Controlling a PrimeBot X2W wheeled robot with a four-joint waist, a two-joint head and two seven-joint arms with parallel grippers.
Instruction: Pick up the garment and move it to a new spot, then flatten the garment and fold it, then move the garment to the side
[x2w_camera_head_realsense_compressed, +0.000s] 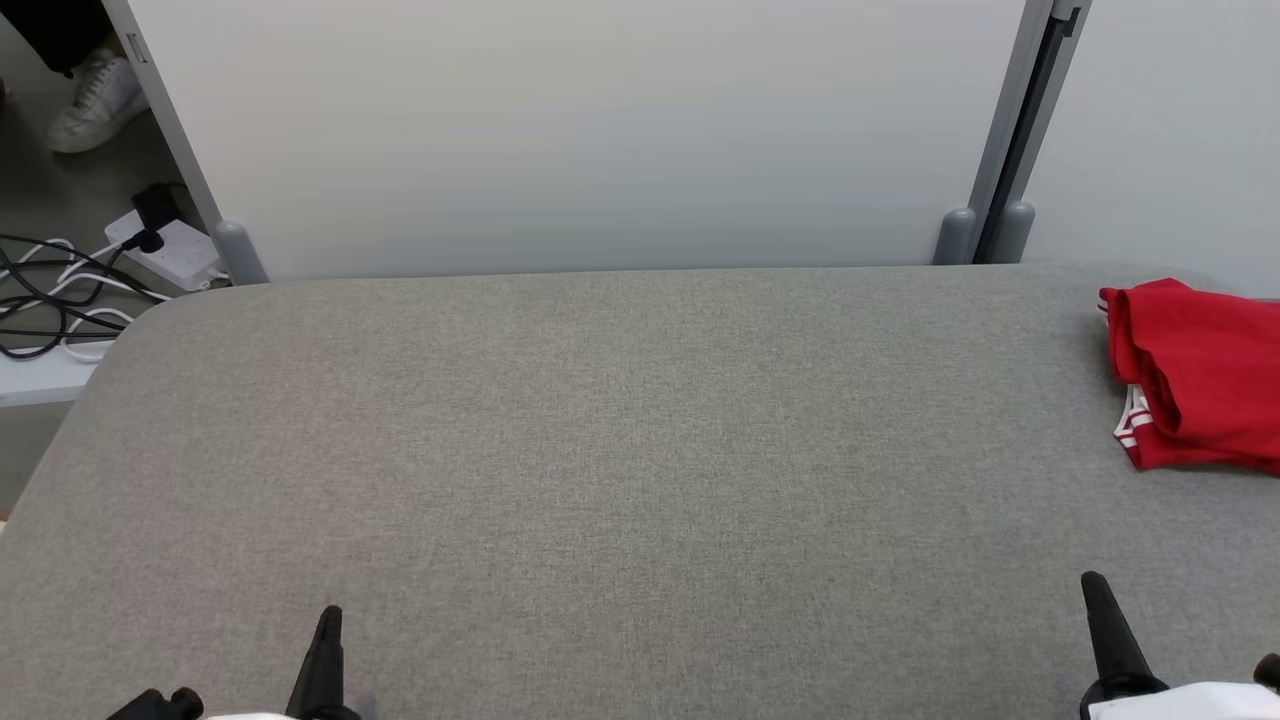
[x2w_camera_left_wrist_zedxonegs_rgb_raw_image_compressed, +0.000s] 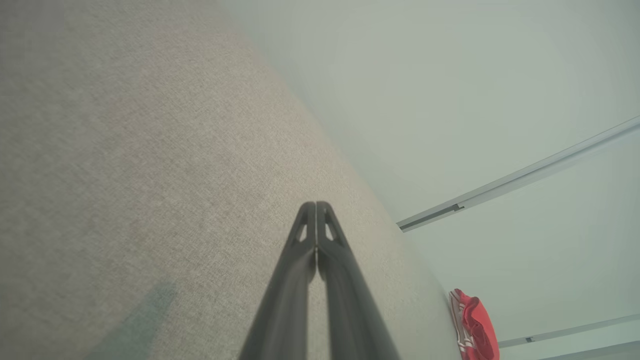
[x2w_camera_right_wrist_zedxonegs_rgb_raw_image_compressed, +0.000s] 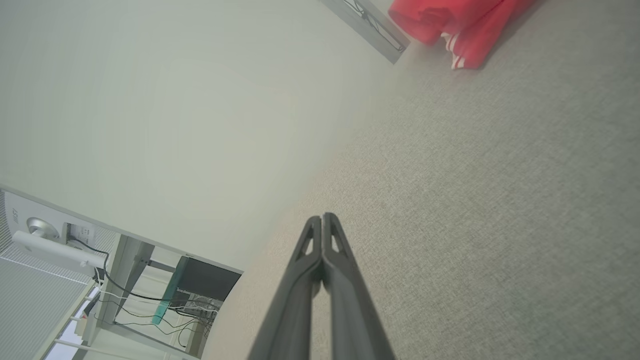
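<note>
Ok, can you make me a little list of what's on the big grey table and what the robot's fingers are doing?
table: grey fabric top
garment: red, white stripes, folded, at the table's far right
left fingers: shut, holding nothing
right fingers: shut, holding nothing, apart from garment
floor at left: power strip, cables

Red garment on a grey surface
The garment is bright red with thin white stripes along one hem; the surface is a heathered mid-grey weave. The left pincer and right pincer are black, the wall panel pale grey-white, the shoe white.
</note>
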